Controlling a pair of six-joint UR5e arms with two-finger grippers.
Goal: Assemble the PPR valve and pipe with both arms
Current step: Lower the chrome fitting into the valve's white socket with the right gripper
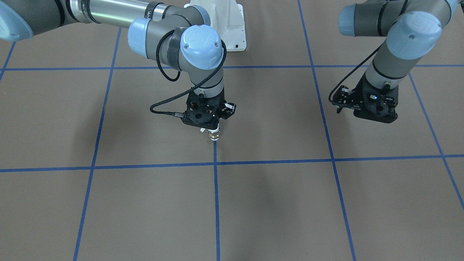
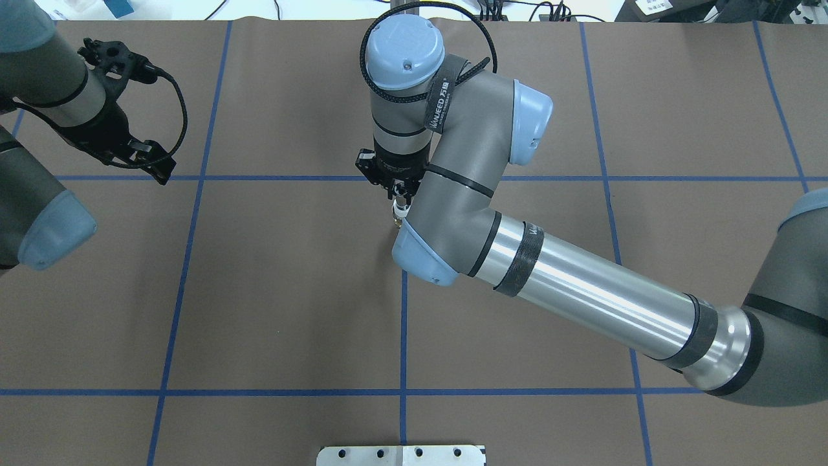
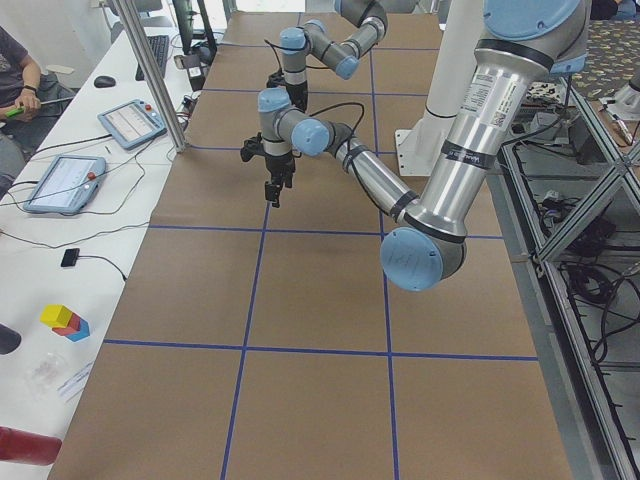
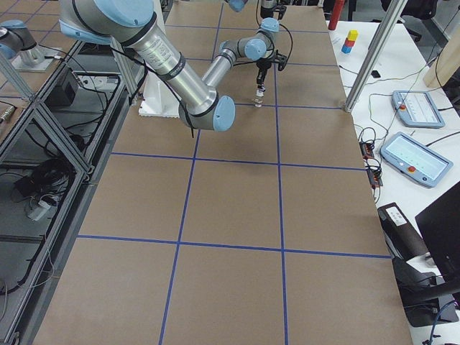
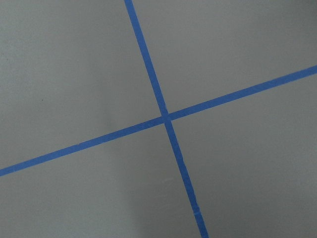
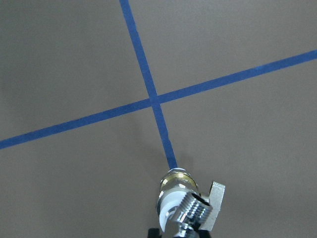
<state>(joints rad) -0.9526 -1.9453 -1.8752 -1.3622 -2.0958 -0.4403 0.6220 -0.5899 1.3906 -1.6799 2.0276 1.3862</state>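
My right gripper (image 1: 211,127) points straight down over the table's middle and is shut on a small joined piece (image 1: 214,134). In the right wrist view this piece shows the silvery-grey threaded pipe (image 6: 190,210) nearest the camera. Below it are the PPR valve's white body (image 6: 168,201) and brass end (image 6: 176,178). The brass end is at the end of a blue tape line; I cannot tell whether it touches the table. The piece also shows in the overhead view (image 2: 400,213). My left gripper (image 1: 339,103) hangs open and empty far to the side, also seen from overhead (image 2: 155,165).
Brown paper with a blue tape grid (image 1: 215,163) covers the table. The white bolted pedestal (image 1: 228,25) stands behind my right arm. Tablets (image 3: 65,180) and coloured blocks (image 3: 65,320) lie on the side bench. A person (image 3: 15,80) sits there.
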